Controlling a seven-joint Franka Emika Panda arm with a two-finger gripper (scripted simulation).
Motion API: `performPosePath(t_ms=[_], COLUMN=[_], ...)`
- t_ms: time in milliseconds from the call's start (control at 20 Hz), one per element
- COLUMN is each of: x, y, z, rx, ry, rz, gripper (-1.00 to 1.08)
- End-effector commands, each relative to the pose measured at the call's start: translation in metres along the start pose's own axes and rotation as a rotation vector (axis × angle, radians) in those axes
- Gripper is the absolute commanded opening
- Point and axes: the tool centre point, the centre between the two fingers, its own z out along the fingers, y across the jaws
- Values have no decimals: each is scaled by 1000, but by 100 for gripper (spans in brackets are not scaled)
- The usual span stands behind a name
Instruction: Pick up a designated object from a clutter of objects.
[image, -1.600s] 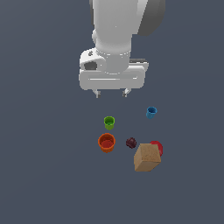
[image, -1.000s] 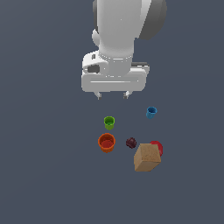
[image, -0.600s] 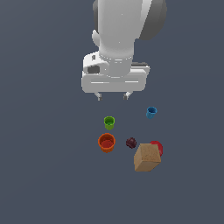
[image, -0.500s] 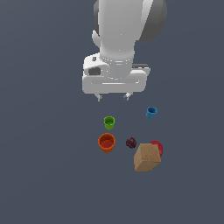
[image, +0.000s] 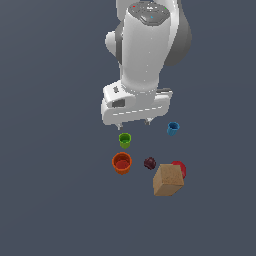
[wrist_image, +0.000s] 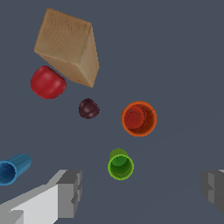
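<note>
The dark maroon ball (image: 149, 163) lies in the clutter between the orange cup (image: 122, 163) and the tan wooden cube (image: 167, 180). In the wrist view the maroon ball (wrist_image: 89, 108) sits apart from the cube (wrist_image: 68, 47), the red ball (wrist_image: 47, 82) and the orange cup (wrist_image: 139, 119). My gripper (image: 134, 123) hangs open and empty above the green cup (image: 125, 140), well short of the maroon ball. In the wrist view the gripper (wrist_image: 142, 190) has its fingers (wrist_image: 70, 192) spread wide.
A blue cup (image: 173, 128) stands upright at the exterior view's right of the gripper, and shows in the wrist view (wrist_image: 13, 168). The red ball (image: 179, 169) touches the cube's far side. The green cup (wrist_image: 120, 165) stands upright.
The gripper has come down toward the clutter and now hangs just above the green cup. The objects have not moved. The fingers stay open.
</note>
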Motion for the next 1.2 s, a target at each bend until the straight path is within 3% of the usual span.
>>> performPosePath(t_ms=[0,700,1150], x=[8,45,52], y=[-6,-54,-77], z=[16,132,179], rx=[1,21,37], ry=[0,14,26], rz=[-64,-509,-680], gripper=[100,100,100])
